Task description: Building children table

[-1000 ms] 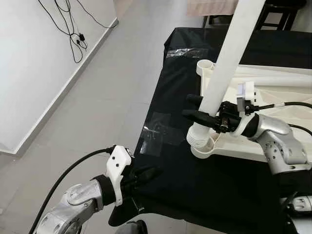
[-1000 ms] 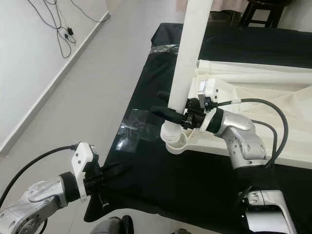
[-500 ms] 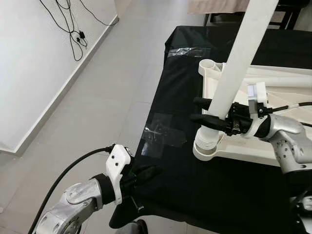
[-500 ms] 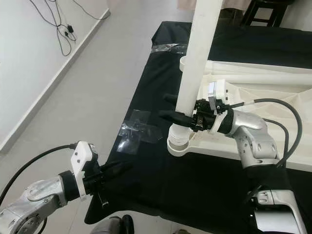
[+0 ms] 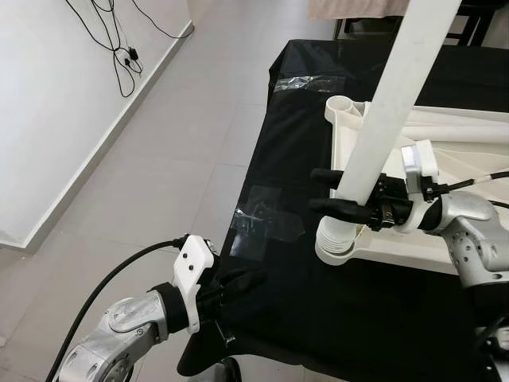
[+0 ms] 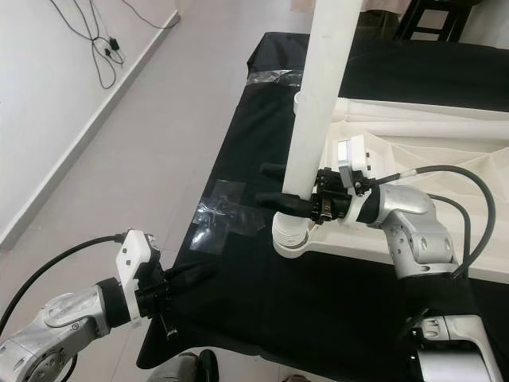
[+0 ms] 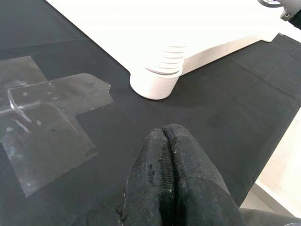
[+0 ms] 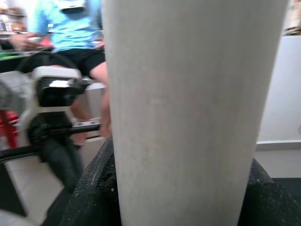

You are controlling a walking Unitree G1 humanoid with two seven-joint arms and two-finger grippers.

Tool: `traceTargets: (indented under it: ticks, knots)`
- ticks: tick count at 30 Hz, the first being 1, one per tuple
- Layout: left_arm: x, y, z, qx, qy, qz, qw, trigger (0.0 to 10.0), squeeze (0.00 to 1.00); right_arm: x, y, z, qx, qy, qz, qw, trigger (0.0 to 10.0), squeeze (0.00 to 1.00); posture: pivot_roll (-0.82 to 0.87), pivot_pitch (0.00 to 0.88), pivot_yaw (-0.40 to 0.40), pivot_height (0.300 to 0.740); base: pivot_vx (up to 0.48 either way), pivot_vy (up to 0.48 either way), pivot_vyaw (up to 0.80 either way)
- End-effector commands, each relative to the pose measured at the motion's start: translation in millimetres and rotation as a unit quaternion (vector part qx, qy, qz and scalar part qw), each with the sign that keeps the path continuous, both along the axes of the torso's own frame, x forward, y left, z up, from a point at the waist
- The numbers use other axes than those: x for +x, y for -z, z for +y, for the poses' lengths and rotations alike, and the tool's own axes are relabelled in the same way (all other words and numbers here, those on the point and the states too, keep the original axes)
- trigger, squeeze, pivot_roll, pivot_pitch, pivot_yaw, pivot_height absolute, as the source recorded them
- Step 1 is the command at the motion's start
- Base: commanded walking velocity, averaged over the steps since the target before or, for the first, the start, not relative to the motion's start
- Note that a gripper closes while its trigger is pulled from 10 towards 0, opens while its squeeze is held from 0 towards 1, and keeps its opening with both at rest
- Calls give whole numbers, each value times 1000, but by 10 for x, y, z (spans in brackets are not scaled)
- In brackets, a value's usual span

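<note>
We start from the white table leg, a long round tube standing nearly upright with a slight lean. Its ribbed lower end sits in the round corner socket of the white tabletop, which lies upside down on the black cloth covering the work surface. A second corner socket at the far corner holds no leg.

The right gripper reaches in from the robot's right, its two black fingers closed around the leg just above the ribbed end, one finger on each side of the tube. The leg's long axis runs close to vertical and crosses the fingers roughly at a right angle. We judge that the coming move depends on keeping this axis in line with the socket bore while the leg is pressed or turned home; whether it is fully seated cannot be told.

The left gripper hovers low over the near edge of the cloth, fingers pressed together and holding nothing, well apart from the leg. The right arm is therefore the nearer.

Clear tape patches are stuck on the cloth beside the socket. A person sits in the background of the right wrist view. We can read no brand, label or writing.
</note>
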State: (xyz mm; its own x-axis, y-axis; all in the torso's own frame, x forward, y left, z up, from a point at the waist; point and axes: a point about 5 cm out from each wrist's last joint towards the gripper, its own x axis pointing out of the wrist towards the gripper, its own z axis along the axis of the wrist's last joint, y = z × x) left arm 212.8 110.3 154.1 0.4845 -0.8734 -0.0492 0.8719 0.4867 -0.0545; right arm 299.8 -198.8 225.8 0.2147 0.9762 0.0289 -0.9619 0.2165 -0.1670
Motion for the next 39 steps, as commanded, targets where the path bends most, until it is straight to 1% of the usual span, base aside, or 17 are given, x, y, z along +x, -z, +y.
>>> traceTargets:
  ticks: [1, 7, 11, 24, 26, 30, 31, 32, 36, 39]
  knots:
    - [-19, -7, -5, 4, 6, 0, 1000, 10000, 0, -40, 245, 2, -26, -6, 61, 998, 10000, 0, 112, 227, 34, 740, 0, 0, 0]
    - [-19, -10, -6, 4, 6, -2, 1000, 10000, 0, -30, 232, -30, -29, -3, 60, 998, 10000, 0, 111, 228, 34, 740, 0, 0, 0]
    - [-24, -13, -14, 4, 7, -3, 1000, 10000, 0, -10, 225, -82, -31, 13, 57, 998, 10000, 0, 111, 227, 32, 740, 0, 0, 0]
    - [-30, -17, -22, 6, 12, -5, 1000, 10000, 0, -1, 237, -50, -39, 10, 55, 998, 10000, 0, 113, 228, 32, 740, 0, 0, 0]
    - [-30, -18, -21, 6, 12, -5, 1000, 10000, 0, -12, 245, -39, -48, 5, 55, 997, 10000, 0, 111, 228, 32, 740, 0, 0, 0]
    - [-30, -16, -26, 7, 13, -6, 1000, 10000, 0, -90, 351, 35, -119, -11, 44, 992, 10000, 0, 109, 223, 35, 740, 0, 0, 0]
    - [-30, -16, -26, 7, 13, -6, 1000, 10000, 0, -90, 351, 35, -119, -11, 44, 992, 10000, 0, 109, 223, 35, 740, 0, 0, 0]
    - [-28, -14, -31, 7, 14, -6, 1000, 10000, 0, -116, 382, 69, -141, -15, 38, 989, 10000, 0, 108, 222, 37, 740, 0, 0, 0]
    - [-26, -14, -39, 8, 17, -6, 1000, 10000, 0, -116, 374, 88, -157, -15, 28, 987, 10000, 0, 103, 216, 40, 740, 0, 0, 0]
    - [-22, -13, -44, 8, 19, -7, 1000, 10000, 0, -109, 356, 96, -157, -15, 26, 987, 10000, 0, 103, 215, 39, 740, 0, 0, 0]
